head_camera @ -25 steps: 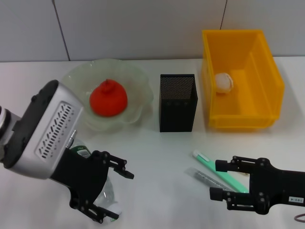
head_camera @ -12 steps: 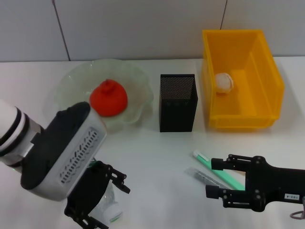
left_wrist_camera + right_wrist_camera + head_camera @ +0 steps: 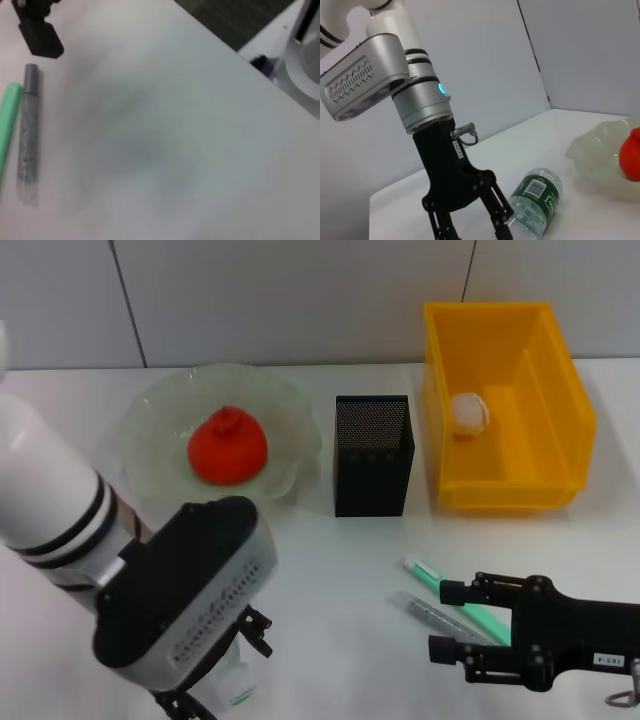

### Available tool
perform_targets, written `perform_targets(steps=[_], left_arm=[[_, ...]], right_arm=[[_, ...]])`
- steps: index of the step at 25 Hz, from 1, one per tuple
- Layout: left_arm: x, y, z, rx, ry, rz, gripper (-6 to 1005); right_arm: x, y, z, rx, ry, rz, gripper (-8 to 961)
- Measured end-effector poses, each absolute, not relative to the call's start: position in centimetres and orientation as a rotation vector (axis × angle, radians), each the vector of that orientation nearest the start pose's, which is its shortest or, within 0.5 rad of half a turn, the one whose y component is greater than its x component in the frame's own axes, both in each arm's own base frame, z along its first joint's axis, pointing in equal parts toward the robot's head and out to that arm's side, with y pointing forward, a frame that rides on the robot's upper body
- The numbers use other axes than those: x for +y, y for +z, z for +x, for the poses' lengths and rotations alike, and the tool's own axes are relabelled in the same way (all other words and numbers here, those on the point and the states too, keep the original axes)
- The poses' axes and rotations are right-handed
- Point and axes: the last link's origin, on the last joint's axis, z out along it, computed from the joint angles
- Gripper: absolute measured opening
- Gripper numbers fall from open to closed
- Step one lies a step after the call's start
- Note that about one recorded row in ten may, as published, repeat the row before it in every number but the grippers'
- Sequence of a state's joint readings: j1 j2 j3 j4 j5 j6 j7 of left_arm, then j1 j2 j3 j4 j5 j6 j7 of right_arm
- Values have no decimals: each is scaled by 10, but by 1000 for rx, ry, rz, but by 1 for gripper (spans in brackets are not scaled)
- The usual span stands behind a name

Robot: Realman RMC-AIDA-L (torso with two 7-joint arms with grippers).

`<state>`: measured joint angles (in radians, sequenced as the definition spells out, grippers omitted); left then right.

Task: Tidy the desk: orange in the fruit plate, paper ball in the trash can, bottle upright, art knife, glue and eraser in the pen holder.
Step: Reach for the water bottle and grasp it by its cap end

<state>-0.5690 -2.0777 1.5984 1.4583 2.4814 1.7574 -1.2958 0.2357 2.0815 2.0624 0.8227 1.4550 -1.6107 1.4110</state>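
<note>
L gripper (image 3: 470, 220), fingers apart, straddles the bottle (image 3: 535, 202) lying on its side at the near-left desk edge w/ cap toward the robot, so an off-center squeeze may roll it; R gripper (image 3: 450, 625) open by the glue (image 3: 428, 612).

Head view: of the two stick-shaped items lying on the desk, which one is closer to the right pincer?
The clear, silvery stick, not the green one. It lies on the near side of the green stick, with its end just beside the open right pincer.
</note>
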Motion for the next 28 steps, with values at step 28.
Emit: perform_targets(steps=[28], left_arm=[[314, -65, -154, 1390, 1044, -2981, 802]], right_arm=[[253, -15, 284, 723, 772, -2795, 737]])
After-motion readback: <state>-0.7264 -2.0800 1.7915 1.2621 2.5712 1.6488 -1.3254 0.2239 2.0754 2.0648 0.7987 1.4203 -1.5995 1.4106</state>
